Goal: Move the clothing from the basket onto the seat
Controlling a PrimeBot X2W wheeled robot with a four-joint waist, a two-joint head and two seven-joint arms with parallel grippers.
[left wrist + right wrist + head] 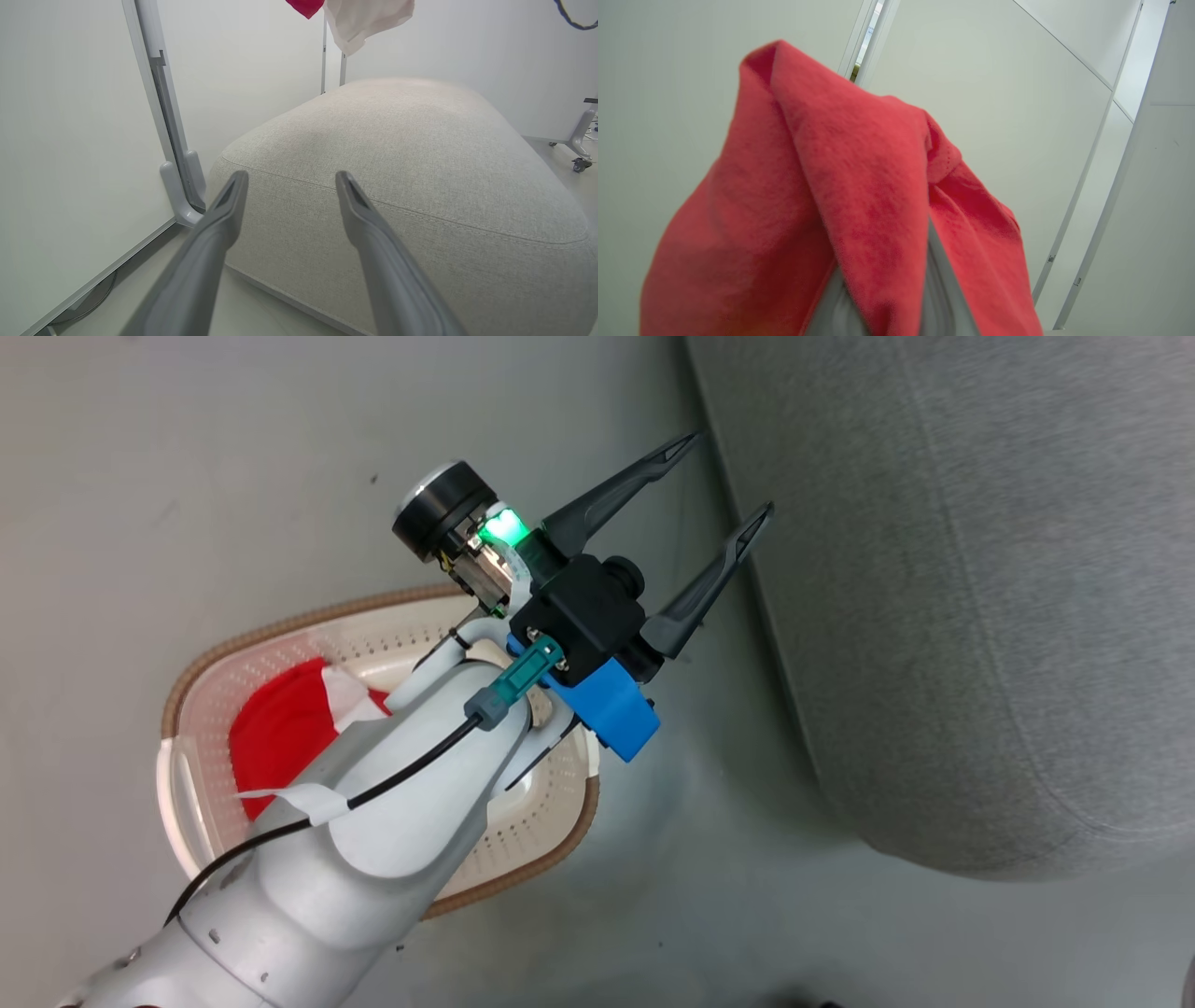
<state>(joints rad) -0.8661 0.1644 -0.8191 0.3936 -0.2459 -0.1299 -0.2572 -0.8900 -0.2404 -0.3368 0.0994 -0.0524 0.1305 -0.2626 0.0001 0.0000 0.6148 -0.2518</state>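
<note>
1. While the left pincer (733, 472) hangs above the basket (551, 831), its jaws stand wide and empty, tips near the seat (980, 616) edge.
2. Basket stands on the floor (187, 476), near the seat's rounded corner, apart from it.
3. A red garment with white trim (280, 728) lies in the basket's left half.
4. Right pincer (887, 298) is clamped narrow on a second red garment (859, 186), which drapes over its fingers.
</note>
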